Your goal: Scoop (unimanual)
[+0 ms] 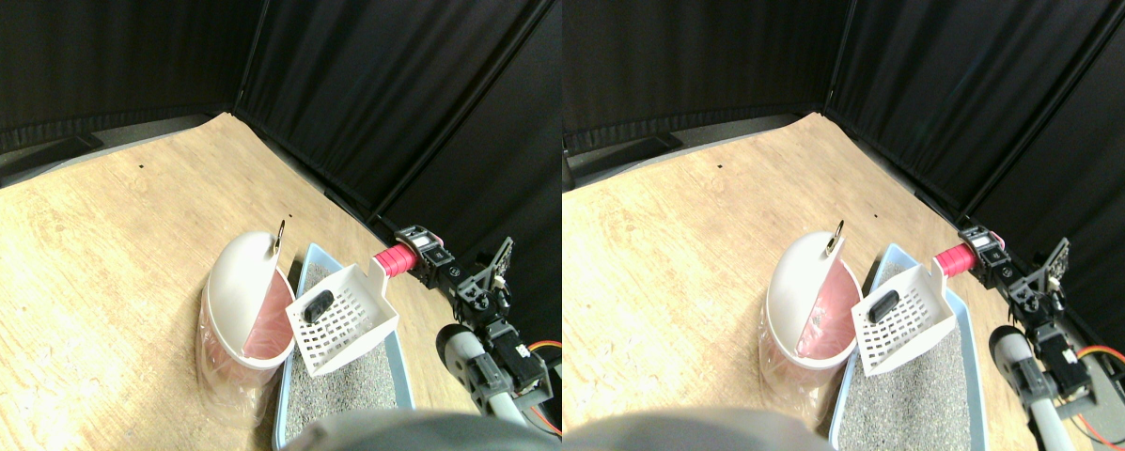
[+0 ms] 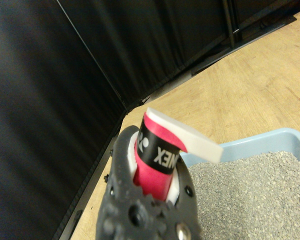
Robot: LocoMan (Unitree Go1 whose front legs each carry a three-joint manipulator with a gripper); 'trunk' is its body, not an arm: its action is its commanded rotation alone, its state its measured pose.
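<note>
On the wooden floor (image 1: 101, 244), at about eight o'clock in the forward view, stands a white bin (image 1: 242, 310) with a swing lid tilted open and a pink liner (image 1: 269, 324) showing inside. Just to its right, touching or nearly touching it, lies the light blue litter tray (image 1: 310, 258), filled with grey litter (image 1: 355, 385) and running down toward six o'clock.

Above the tray, at the bin's three o'clock side, hangs the white slotted scoop (image 1: 346, 315), lifted clear of the litter and tipped toward the bin mouth. A small dark lump (image 1: 318, 304) rests in the scoop, near its edge closest to the bin.

From the scoop's one o'clock corner the pink wrapped handle (image 1: 395, 259) runs up and right into the right gripper (image 1: 423, 250), whose arm comes in from five o'clock. The wrist view shows the dark jaw frame closed around the pink handle (a black band crosses the wrap), so the jaws are pinching it. Black curtains (image 1: 383, 85) stand behind, from eleven to two o'clock.
</note>
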